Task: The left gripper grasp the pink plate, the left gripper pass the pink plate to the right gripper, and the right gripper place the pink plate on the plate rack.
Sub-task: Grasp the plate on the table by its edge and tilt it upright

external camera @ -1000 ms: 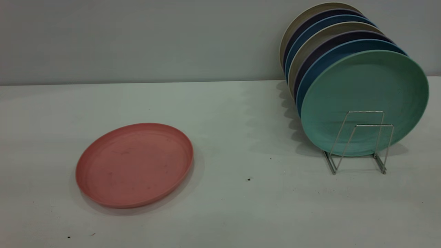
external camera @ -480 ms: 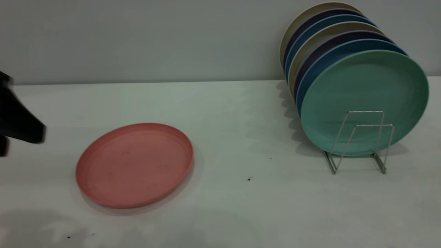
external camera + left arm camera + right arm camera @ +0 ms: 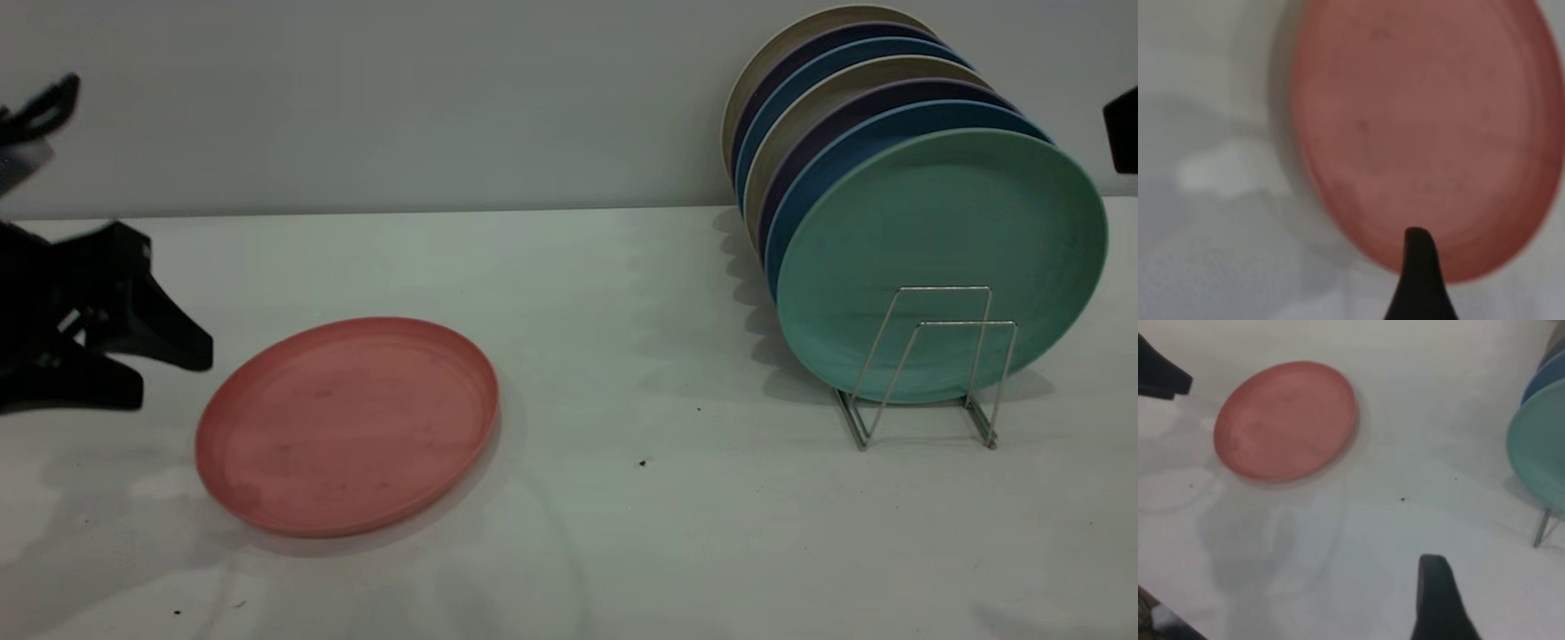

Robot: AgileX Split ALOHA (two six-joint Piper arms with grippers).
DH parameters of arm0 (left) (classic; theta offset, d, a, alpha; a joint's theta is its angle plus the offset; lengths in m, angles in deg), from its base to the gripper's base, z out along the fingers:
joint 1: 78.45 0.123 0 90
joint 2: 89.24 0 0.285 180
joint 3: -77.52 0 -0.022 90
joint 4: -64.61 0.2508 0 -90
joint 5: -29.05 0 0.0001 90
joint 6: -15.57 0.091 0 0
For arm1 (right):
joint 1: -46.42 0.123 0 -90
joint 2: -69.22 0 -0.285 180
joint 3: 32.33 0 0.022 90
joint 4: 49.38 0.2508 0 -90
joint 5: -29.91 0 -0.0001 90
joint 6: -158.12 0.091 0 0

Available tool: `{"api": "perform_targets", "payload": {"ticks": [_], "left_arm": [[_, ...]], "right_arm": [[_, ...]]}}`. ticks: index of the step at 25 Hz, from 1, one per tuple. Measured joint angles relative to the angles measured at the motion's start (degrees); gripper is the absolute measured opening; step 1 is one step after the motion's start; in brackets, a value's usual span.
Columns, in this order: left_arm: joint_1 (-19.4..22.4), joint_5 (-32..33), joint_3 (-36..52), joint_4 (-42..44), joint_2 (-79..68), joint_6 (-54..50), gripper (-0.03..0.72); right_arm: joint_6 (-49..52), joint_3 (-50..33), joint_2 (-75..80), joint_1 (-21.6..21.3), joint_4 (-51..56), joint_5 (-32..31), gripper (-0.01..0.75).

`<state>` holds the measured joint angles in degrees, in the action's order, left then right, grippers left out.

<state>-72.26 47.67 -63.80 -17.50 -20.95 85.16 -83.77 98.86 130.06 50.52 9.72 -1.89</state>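
Observation:
The pink plate [image 3: 347,427] lies flat on the white table [image 3: 622,533], left of the middle. It also shows in the left wrist view [image 3: 1425,120] and in the right wrist view [image 3: 1286,420]. My left gripper [image 3: 173,373] is at the left edge, just left of the plate and a little above the table, open and empty, not touching the plate. The plate rack [image 3: 967,324] stands at the right with its two front wire loops free. Only a dark corner of my right gripper [image 3: 1122,129] shows, high at the right edge, beyond the rack.
Several plates stand upright in the rack. The mint-green plate [image 3: 942,231] is the front one, with blue, dark purple and beige plates behind it. A grey wall [image 3: 444,98] runs behind the table. Small dark specks lie on the table.
My left gripper has come in from the left edge and moved right, closer to the pink plate. A part of my right gripper has appeared at the right edge. The plate has not moved.

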Motion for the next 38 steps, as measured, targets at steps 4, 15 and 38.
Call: {"api": "perform_targets", "payload": {"ticks": [4,15,38], "left_arm": [[0.0,-0.22,-0.88,-2.12,-4.92,2.45,0.576],[0.0,-0.33,-1.91,-14.2,-11.61,13.16,0.574],[0.0,4.08,-7.73,-19.14,-23.33,14.37,0.302]], "right_arm": [[-0.07,0.0,0.0,0.0,0.18,1.23,0.479],[-0.07,0.0,0.0,0.0,0.55,3.28,0.479],[0.18,0.0,0.0,0.0,1.89,3.81,0.479]]}}
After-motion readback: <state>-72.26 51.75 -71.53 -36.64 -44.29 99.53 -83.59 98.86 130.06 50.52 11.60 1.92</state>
